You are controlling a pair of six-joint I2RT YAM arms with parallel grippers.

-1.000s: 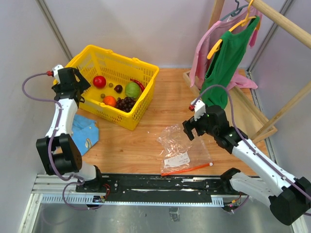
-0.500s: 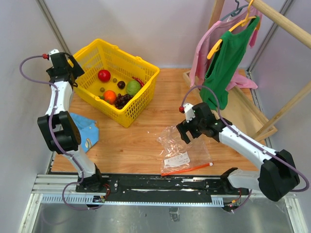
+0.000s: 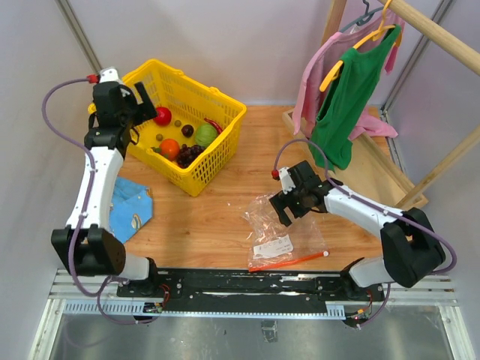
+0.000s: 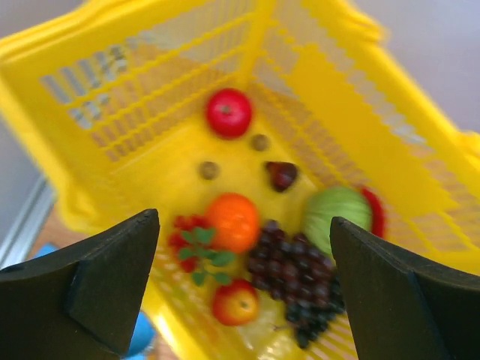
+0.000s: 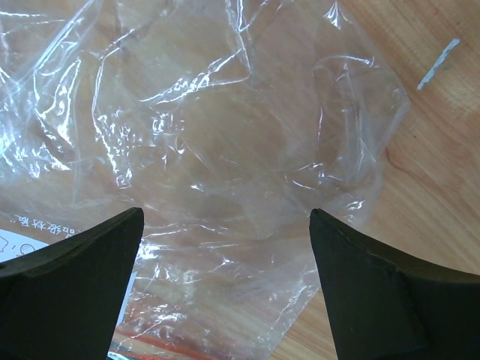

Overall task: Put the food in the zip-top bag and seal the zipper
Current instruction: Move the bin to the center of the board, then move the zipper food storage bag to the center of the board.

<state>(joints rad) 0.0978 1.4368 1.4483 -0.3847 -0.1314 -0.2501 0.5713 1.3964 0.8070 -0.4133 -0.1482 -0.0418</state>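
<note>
Top view, left gripper: jaws spread wide, nothing held, poised over the near-left rim of the yellow basket.
Top view, food: the red fruit lies just beside the fingers; the orange, grape bunch and green ball lie farther along the basket floor.
Top view, right gripper: jaws apart, empty, over the upper end of the zip-top bag.
Top view, zipper: at the bag's far end from the fingers, toward the arm bases.
Left wrist, left gripper: both fingers wide apart, gripping nothing.
Left wrist, food: the orange sits between the fingertips below them, the red fruit beyond, the green ball near the right finger, the grape bunch beside it.
Right wrist, right gripper: open, nothing between the fingers.
Right wrist, zip-top bag: flat, crinkled, directly beneath and ahead of the fingertips; whether they touch it cannot be told.
</note>
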